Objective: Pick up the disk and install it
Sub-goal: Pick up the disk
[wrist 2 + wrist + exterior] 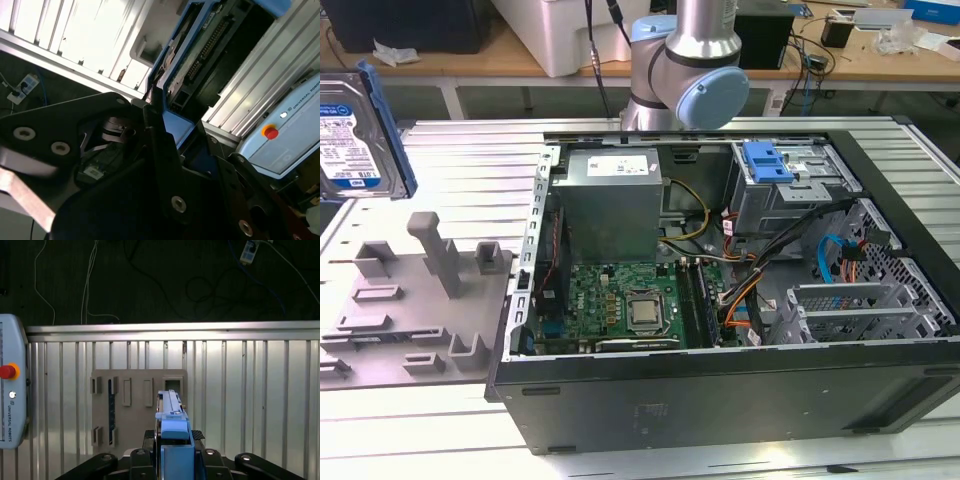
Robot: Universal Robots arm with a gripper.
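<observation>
- Exterior view's left edge: disk aloft, upright, over grey holder, well apart from open computer case.
- Clamped edge-on between gripper fingers in first wrist view.
- Wrist aimed straight down at ribbed table; arm upright behind case.

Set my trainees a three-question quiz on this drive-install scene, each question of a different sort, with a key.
1. True or false: the disk already sits inside the computer case.
2. What does the gripper hold? A) a cable B) the disk C) nothing
3. Fill in: the bracket framing the disk is ___ in colour.

Key: 1 false, since the disk is held up outside the case; 2 B; 3 blue.
</observation>
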